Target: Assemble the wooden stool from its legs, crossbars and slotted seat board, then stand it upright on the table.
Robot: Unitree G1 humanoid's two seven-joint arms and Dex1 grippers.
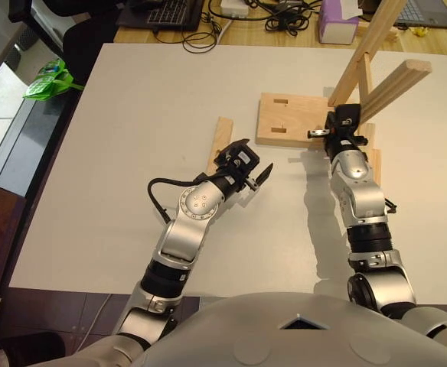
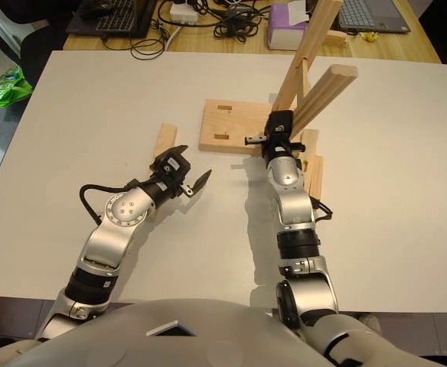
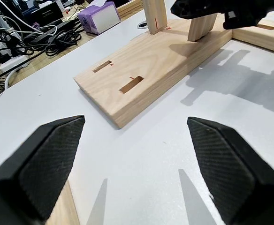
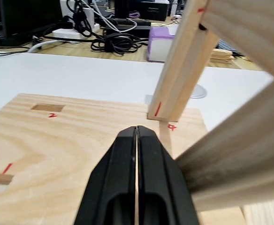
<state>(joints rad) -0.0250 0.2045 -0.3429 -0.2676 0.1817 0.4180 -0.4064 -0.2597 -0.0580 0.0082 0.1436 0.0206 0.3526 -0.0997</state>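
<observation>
**While the seat board lies flat, two legs stand in its right end**

Though the stool is only partly built, its slotted seat board [image 1: 285, 118] already rests flat on the white desk [image 1: 132, 153], toward the back and right of centre. Two legs rise from the board's right end. One leg [image 1: 365, 50] climbs steeply, tilted to the right, and the other leg [image 1: 396, 80] leans much lower the same way. Two empty slots [image 3: 131, 84] show at the board's left end.

The right gripper [image 4: 137, 133] sits over the board's right near corner, just beside the base of the leaning leg. Its jaws are pressed together with nothing between them.

The left gripper [image 3: 136, 123] hangs low over bare desk, near the board's left near corner, with its jaws spread wide and empty. A loose wooden piece [image 1: 222, 141] lies flat on the desk just beside this gripper on its left. More loose pieces [image 1: 373, 160] lie beside the right forearm, close to the board's right edge.

Beyond the desk's back edge stand a purple tissue box [image 1: 338, 21] and tangled cables [image 1: 285, 15].
</observation>
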